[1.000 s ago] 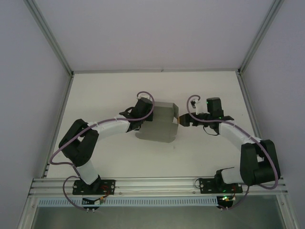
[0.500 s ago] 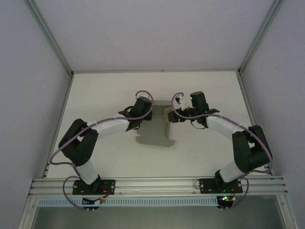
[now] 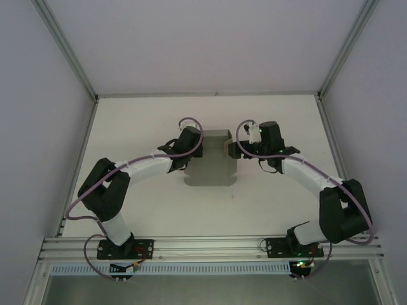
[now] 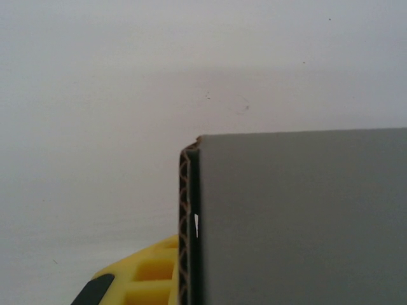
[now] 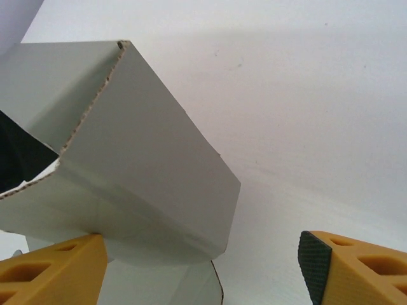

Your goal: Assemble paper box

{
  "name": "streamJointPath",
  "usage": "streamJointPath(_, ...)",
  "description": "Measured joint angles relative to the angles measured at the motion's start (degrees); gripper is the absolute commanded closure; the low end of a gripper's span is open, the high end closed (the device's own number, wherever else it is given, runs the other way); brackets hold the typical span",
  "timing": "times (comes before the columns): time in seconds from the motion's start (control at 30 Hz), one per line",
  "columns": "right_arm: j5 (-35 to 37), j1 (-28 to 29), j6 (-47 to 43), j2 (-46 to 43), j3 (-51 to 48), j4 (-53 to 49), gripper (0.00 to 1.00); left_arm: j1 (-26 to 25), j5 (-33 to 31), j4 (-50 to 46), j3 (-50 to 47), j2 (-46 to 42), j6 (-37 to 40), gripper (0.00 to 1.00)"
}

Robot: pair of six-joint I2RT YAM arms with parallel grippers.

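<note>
The paper box (image 3: 213, 166) is a grey cardboard sheet lying mid-table, partly folded, with a flap standing up at its right side. My left gripper (image 3: 198, 151) is at the box's left edge and is shut on a raised wall. In the left wrist view that wall (image 4: 299, 216) shows its corrugated edge pressed against a yellow finger (image 4: 146, 273). My right gripper (image 3: 233, 150) is at the box's upper right corner and stands open. In the right wrist view a folded flap (image 5: 146, 171) leans beside the left finger (image 5: 51, 270), and the right finger (image 5: 356, 267) stands far off it.
The white tabletop (image 3: 146, 210) is enclosed by pale walls with aluminium posts at the left (image 3: 67, 51) and right (image 3: 343, 51). A metal rail (image 3: 210, 244) with both arm bases runs along the near edge.
The right gripper pushed in leftward against the box's right flap, closing partly, then backed off a little and reopened. The sheet narrowed and spread out again. The left arm held still.
</note>
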Motion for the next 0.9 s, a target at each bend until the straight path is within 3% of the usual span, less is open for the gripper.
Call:
streamJointPath(0.17,-0.15,0.00,-3.10,1.18,1.20,-1.60,0.37,0.02,1.64,0.24,-0.02,0.00,1.14,1.00)
streamJointPath(0.37,-5.31,0.04,-7.30,5.75,5.20,-1.57,0.44,0.02,2.97,1.09,-0.02,0.00,1.38,1.00)
streamJointPath(0.5,-3.23,1.27,-7.58,7.04,5.27,0.24,0.61,0.02,3.06,1.03,0.02,0.00,1.36,1.00)
streamJointPath(0.6,4.59,3.32,-5.90,8.24,5.29,2.97,0.69,0.02,2.99,-0.17,0.59,0.00,1.33,1.00)
streamJointPath(0.77,18.91,6.47,-1.73,11.56,5.29,8.61,0.91,0.15,2.69,-2.49,2.47,0.85,1.36,1.00)
streamJointPath(0.9,28.89,8.83,1.01,14.53,5.68,10.05,1.00,-0.70,2.73,-4.44,4.04,2.49,1.20,1.00)
